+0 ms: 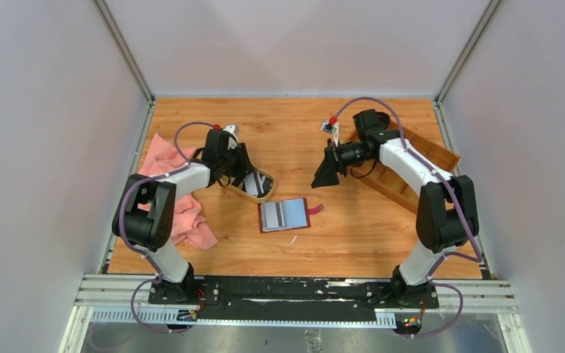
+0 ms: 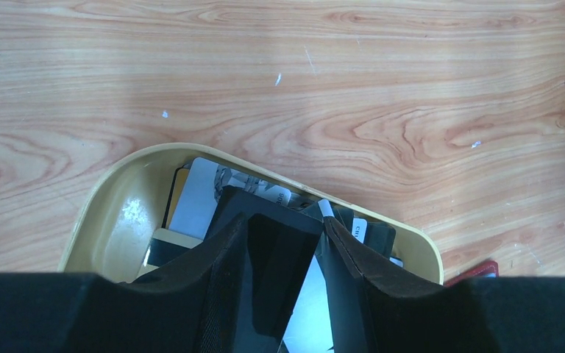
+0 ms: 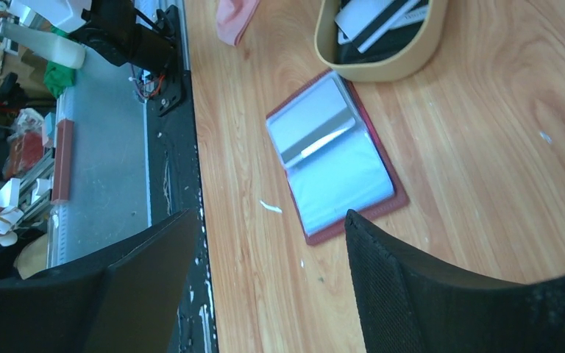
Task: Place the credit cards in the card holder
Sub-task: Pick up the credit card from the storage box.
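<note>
Tan oval dish (image 1: 262, 193) sits left of desk (image 1: 353, 243) centre, holding the credit cards (image 2: 197, 197), a loose overlapping pile of black and pale ones; left gripper (image 2: 283, 220) is down inside the dish, fingers (image 2: 217, 283) either side of a black card (image 2: 268, 246); jaws part-way apart, the card nearly fills the gap; cannot tell from the wrist view whether they are actually pinching its edges or only straddling it.

Card holder (image 1: 285, 215) lies opened flat around mid-desk, a bit toward the near edge, grey pockets facing up, red snap tab sticking out on its right side; it is just beside the dish on the dish's near-right side; touching or not, cannot tell; a pale card with a dark stripe seen on its left side.

Right gripper (image 1: 324, 176) hangs above the desk right of centre, beyond the card holder; jaws spread wide, nothing between them; wrist view looks down past its fingers (image 3: 419, 294) at the open holder and the dish.

Pink cloth (image 1: 184, 209) bunched along the left edge under the left arm; wooden tray (image 1: 421, 168) angled near the far-right corner, behind the right arm.
</note>
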Tool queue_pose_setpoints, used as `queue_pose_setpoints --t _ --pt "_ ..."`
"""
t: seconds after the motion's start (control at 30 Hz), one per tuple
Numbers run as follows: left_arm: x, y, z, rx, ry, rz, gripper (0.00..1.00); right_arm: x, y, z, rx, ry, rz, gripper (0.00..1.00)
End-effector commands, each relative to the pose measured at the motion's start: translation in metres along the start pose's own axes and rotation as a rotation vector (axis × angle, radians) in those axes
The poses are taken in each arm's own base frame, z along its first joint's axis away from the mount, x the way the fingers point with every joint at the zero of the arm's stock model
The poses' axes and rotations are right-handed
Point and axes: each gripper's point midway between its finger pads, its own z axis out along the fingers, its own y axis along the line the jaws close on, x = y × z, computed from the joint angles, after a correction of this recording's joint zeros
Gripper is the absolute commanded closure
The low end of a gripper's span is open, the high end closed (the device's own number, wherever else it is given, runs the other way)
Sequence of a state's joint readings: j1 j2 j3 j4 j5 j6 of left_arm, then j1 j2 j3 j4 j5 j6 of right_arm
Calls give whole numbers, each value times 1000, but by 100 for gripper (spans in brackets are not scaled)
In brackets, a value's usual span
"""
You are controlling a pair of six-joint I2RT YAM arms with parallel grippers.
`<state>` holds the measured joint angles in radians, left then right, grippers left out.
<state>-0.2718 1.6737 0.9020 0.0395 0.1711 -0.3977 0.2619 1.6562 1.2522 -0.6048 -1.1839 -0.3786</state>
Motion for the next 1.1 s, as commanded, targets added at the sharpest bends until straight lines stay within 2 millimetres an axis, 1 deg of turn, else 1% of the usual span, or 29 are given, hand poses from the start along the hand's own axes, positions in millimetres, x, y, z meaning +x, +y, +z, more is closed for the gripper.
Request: queue_pose_setpoints --t 0.0,0.07,0.17,0.3,0.37,0.47,0.57,0.67,0.93,1.07 --pt "18 8 -4 6 66 -30 57 -25 4 33 -29 10 26 23" --pt "12 8 -2 20 46 -37 57 -33 4 51 -42 12 55 25" --pt "12 10 -1 31 50 -51 57 -45 1 83 -46 0 139 28" --pt "14 10 0 42 57 -62 57 -55 -8 123 -44 -32 238 34" --pt "14 10 1 48 60 -69 57 -59 -9 139 -50 -40 263 37" --pt "15 9 3 66 67 -81 57 -59 -16 160 -32 -43 325 39" --pt "15 7 4 81 70 -95 57 -57 -24 177 -17 -48 388 41" --pt "14 6 4 92 71 -103 57 -54 -28 191 -15 -48 442 46" --pt "18 10 6 96 84 -128 57 -43 -43 223 46 -40 525 47" --pt "20 11 7 103 90 -147 57 -32 -49 234 113 -9 544 46"
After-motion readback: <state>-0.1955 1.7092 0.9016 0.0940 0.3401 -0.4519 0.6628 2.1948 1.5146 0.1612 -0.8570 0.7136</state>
